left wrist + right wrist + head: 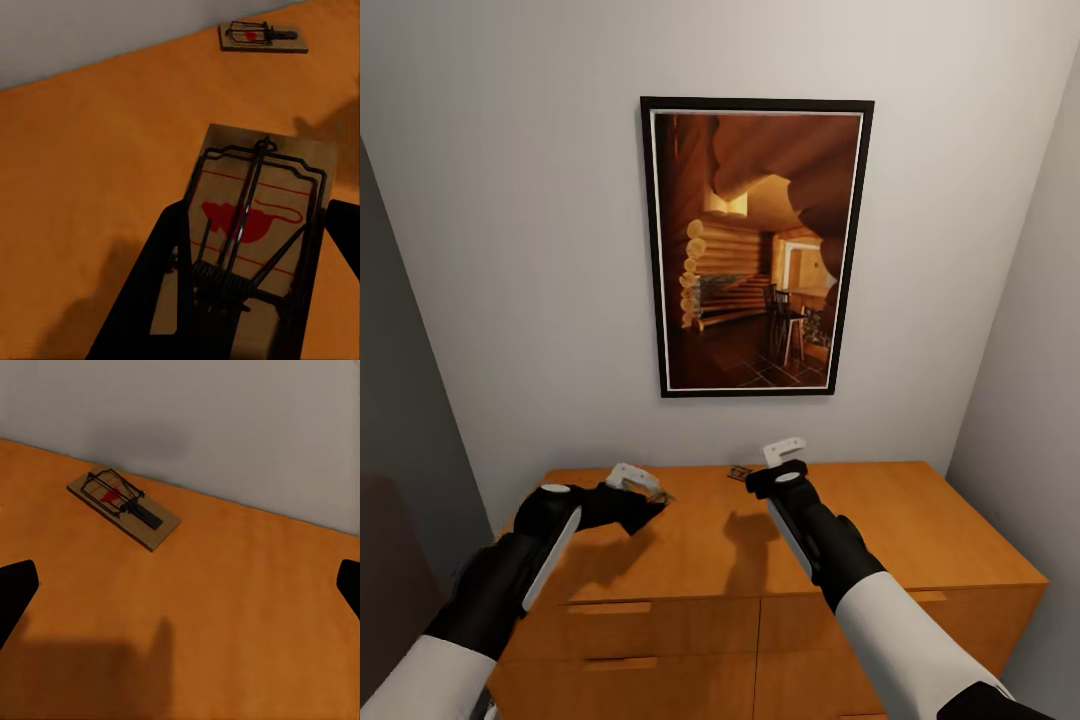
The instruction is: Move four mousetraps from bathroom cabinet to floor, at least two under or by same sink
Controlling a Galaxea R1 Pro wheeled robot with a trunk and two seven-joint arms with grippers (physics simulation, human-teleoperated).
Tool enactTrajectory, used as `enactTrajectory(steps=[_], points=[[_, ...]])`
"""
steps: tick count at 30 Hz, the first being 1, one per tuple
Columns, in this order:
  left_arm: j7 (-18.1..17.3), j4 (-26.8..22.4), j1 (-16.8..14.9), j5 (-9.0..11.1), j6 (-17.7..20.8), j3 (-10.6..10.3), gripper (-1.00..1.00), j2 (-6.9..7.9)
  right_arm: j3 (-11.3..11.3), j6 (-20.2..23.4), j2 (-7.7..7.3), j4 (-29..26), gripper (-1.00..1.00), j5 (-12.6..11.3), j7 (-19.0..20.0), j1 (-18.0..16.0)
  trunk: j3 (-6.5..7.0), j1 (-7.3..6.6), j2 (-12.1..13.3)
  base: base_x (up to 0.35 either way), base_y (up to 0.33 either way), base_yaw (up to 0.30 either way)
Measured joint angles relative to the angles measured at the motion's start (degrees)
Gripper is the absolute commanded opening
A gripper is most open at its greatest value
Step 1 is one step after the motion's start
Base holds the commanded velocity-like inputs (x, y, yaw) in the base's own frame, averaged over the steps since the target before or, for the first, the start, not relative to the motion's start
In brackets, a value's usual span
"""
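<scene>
Mousetrap lies lengthwise between the left hand's fingers, gripped above the cabinet top. Second mousetrap lies flat near the wall, angled to it. Right hand spread wide, empty.

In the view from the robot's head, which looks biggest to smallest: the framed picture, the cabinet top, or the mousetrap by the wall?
1. Cabinet top: it spreads widest, though the picture runs it close, and it lies nearer the camera.
2. Framed picture.
3. Mousetrap by the wall: a tiny speck beside the right gripper.
</scene>
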Motion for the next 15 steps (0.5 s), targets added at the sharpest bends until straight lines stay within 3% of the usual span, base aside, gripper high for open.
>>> enactTrajectory(steps=[4, 6, 10, 15], points=[[-0.1, 0.9, 0.0, 0.0, 0.4, 7.5, -1.00, 0.08, 2.6, -0.1, -0.02, 0.1, 1.00, -0.3, 0.1, 0.0, 0.00, 0.00, 0.0, 0.000, 0.000, 0.000], [-0.1, 2.3, 0.0, 0.1, 1.3, 10.1, -1.00, 0.08, 3.7, -0.1, -0.04, 0.1, 1.00, -0.4, 0.1, 0.0, 0.00, 0.00, 0.0, 0.000, 0.000, 0.000], [-0.1, 5.2, 0.0, 0.3, 2.7, 12.7, -1.00, -0.16, 4.8, -0.1, -0.15, 0.3, 1.00, -0.6, 0.2, 0.0, 0.00, 0.00, 0.0, 0.000, 0.000, 0.000], [-0.1, 6.7, 0.0, 0.5, 3.1, 13.4, -1.00, -0.43, 5.1, -0.1, -0.19, 1.7, 1.00, -0.6, 0.3, 0.0, 0.00, 0.00, 0.0, 0.000, 0.000, 0.000]])
